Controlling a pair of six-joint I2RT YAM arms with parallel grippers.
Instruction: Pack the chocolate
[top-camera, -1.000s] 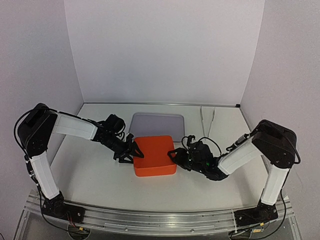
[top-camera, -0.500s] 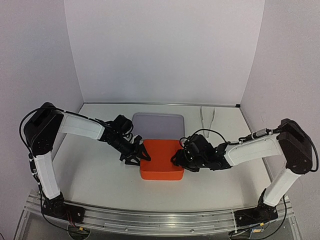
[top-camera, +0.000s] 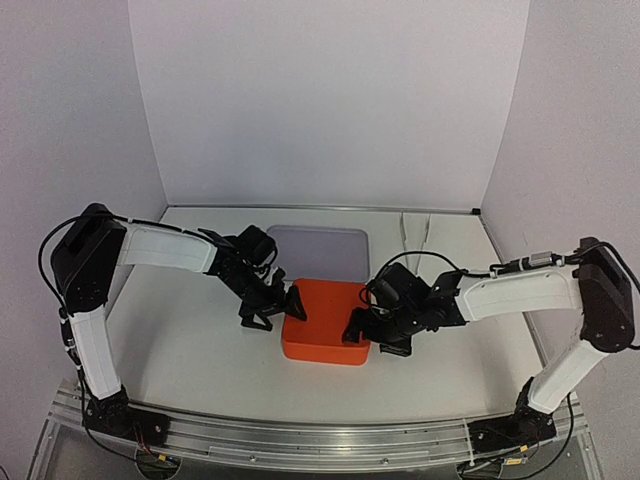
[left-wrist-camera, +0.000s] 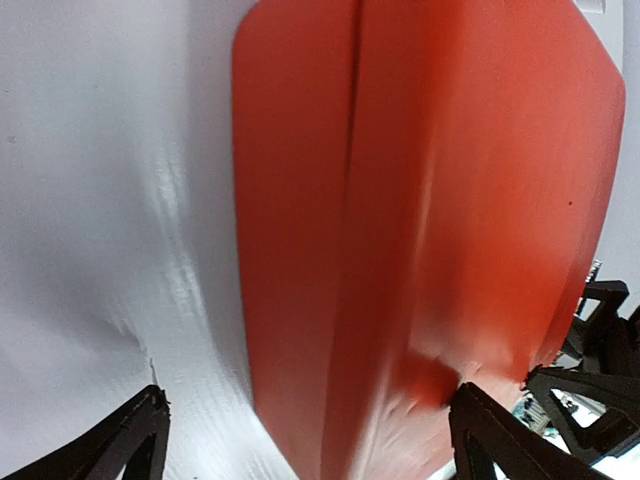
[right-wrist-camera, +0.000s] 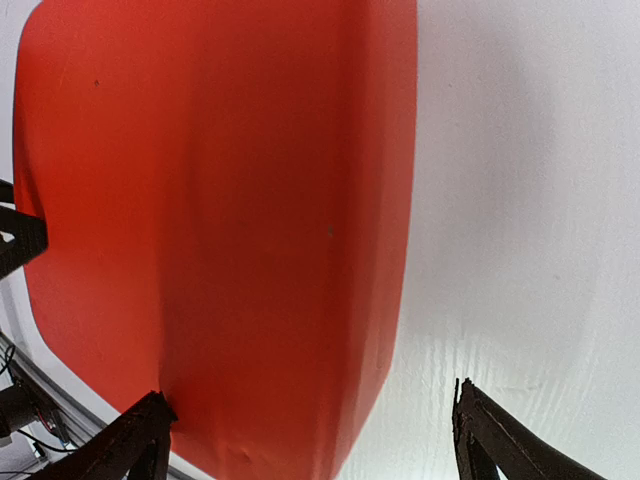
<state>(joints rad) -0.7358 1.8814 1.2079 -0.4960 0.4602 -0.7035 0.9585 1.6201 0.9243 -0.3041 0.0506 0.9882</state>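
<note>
No chocolate shows in any view. An orange square box (top-camera: 325, 322) with its lid on rests on the white table (top-camera: 180, 340), near the middle. My left gripper (top-camera: 277, 312) is at the box's left edge, jaws wide open. In the left wrist view the orange box (left-wrist-camera: 420, 200) fills much of the right of the frame, and the left gripper (left-wrist-camera: 308, 400) straddles its near edge without clamping it. My right gripper (top-camera: 375, 341) is open at the box's right edge. In the right wrist view the right gripper (right-wrist-camera: 308, 395) spans the corner of the orange box (right-wrist-camera: 220, 200).
A grey flat tray (top-camera: 315, 246) lies just behind the orange box. A slim white object (top-camera: 415, 236) stands at the back right near the wall. White walls close in the back and both sides.
Both arms carried the orange box nearer and a little to the right, set it on the table, then both grippers opened wide and let it go.
</note>
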